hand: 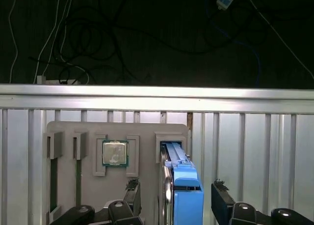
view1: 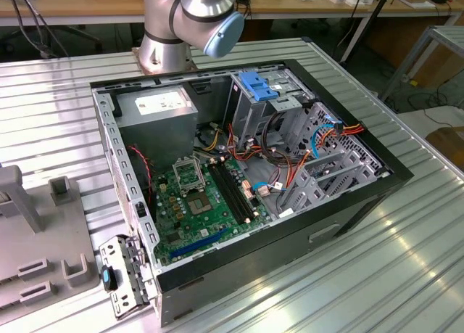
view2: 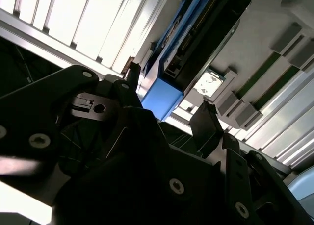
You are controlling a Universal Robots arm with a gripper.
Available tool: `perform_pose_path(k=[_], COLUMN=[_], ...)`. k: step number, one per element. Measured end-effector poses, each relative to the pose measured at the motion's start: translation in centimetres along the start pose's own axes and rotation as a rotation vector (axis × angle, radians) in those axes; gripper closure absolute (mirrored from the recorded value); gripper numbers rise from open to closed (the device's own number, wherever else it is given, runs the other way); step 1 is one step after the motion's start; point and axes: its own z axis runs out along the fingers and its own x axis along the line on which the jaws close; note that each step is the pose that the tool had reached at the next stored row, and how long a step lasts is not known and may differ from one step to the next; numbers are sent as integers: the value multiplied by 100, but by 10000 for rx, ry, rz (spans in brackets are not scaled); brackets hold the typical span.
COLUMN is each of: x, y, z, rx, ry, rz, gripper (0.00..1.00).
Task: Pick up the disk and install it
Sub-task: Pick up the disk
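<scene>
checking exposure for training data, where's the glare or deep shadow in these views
Second wrist view: the ribbed table blows out white and the tool is backlit, nearly black. First wrist view: dark beyond the table's edge, the disk evenly lit. Exterior view: mild glare streaks on the table.

You have bright, even light in the exterior view, with glare streaking the ribbed silver metal tabletop (view1: 406,268) at the frame's lower right. In the second wrist view its ribs burn out white against a shadowed foreground; the first wrist view's background is nearly black.
</scene>
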Motion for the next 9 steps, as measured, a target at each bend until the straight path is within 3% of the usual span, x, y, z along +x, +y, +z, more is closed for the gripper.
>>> perform_pose_path(k=[4, 5, 9], x=[0, 0, 0], y=[1, 1, 1], z=[20, 21, 24], rx=[0, -2, 0], ry=[0, 1, 0], rz=[1, 1, 1], gripper=[33, 41, 41])
